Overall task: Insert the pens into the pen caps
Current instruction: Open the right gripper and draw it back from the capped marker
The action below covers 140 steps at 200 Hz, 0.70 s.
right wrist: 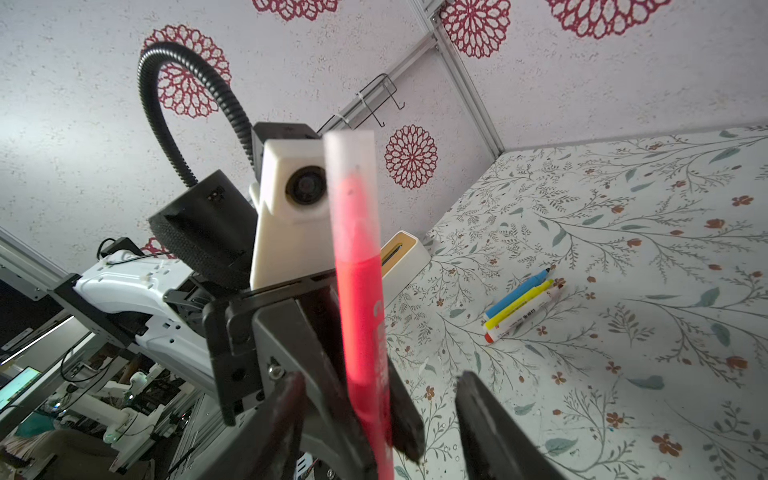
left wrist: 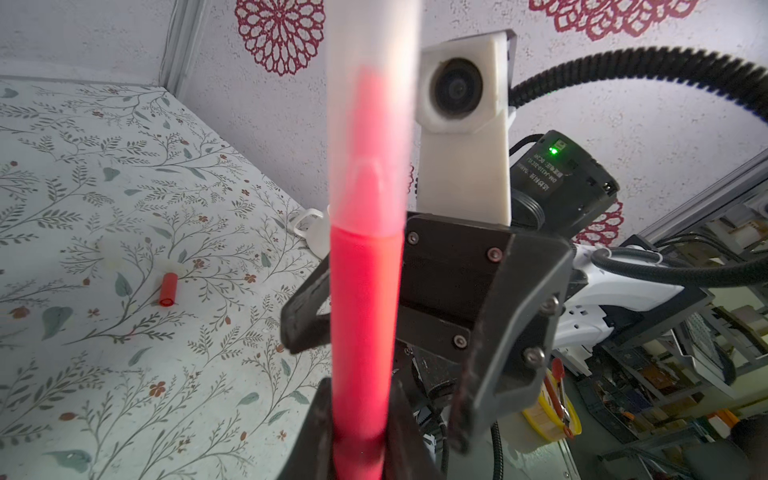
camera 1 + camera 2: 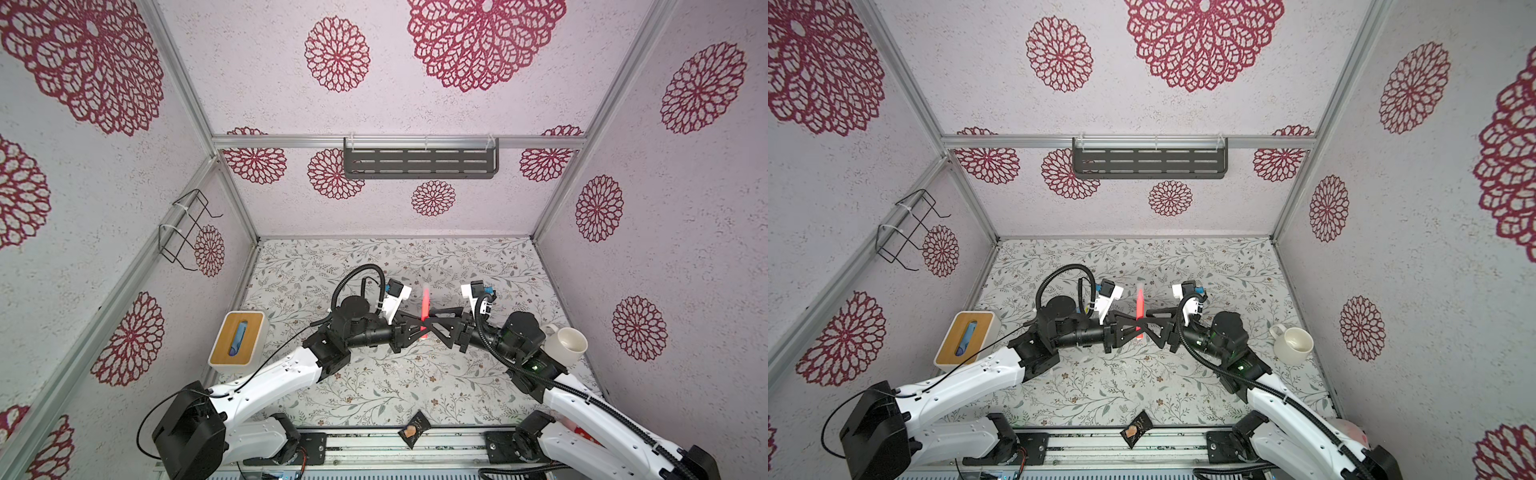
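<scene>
Capping step: pink pen (image 2: pixel 365 311) looks capped, right pincer (image 1: pixel 380 392) released
The left pincer (image 2: pixel 361 449) clenches it, frosted cap (image 2: pixel 370 124) standing above the jaws. Next, likely: lay it down, then fetch from the pens (image 1: pixel 519 303) lying side by side.

In both top views the left gripper (image 3: pixel 427 324) and right gripper (image 3: pixel 434 319) meet at mid-frame, a pen (image 3: pixel 427 301) between their tips, with the box (image 3: pixel 237 343) to their left and the mug (image 3: pixel 565 345) to their right (each beside its nearer wall). A shelf (image 3: pixel 419 160) sits upper centre on the back wall (image 3: pixel 291 203), a wire rack (image 3: pixel 187 228) on the left wall (image 3: pixel 104 257), a packet (image 3: pixel 413 430) at bottom centre; three more pens (image 1: pixel 519 303) lie side by side on the table (image 1: pixel 623 374).
</scene>
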{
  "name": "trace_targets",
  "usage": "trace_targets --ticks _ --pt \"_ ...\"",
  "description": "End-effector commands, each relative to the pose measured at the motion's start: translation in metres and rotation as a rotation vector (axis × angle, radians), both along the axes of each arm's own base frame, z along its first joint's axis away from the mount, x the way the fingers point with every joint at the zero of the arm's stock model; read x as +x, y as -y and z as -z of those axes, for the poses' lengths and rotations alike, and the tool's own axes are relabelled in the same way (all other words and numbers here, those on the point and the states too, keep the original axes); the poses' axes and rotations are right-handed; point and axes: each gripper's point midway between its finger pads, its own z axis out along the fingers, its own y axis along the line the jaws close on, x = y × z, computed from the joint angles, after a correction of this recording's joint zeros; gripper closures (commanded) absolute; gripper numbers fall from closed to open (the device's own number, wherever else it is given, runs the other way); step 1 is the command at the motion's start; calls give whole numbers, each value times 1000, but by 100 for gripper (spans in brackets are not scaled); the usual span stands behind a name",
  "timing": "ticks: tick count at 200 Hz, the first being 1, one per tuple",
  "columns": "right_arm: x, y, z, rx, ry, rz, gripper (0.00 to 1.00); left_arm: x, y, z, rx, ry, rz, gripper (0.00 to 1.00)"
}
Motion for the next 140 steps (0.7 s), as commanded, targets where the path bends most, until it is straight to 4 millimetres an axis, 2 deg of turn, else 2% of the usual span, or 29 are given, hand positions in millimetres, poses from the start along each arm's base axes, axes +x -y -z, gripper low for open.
trace_targets --ticks 1,41,71,98,115,140 --pt "-6 5 -21 15 82 5 37 6 -5 -11 18 61 -43 100" --pt "4 17 -28 -51 90 112 26 9 -13 -7 62 89 -95 100" --pt "12 23 -51 -111 135 168 24 6 -15 2 115 109 -124 100" --pt "37 31 -68 -189 120 288 23 2 -13 4 124 116 -128 100" --pt "50 26 -72 -224 105 299 23 -1 -11 5 126 119 -129 100" --pt "55 8 -81 -199 97 232 24 -4 -8 7 139 125 -131 100"
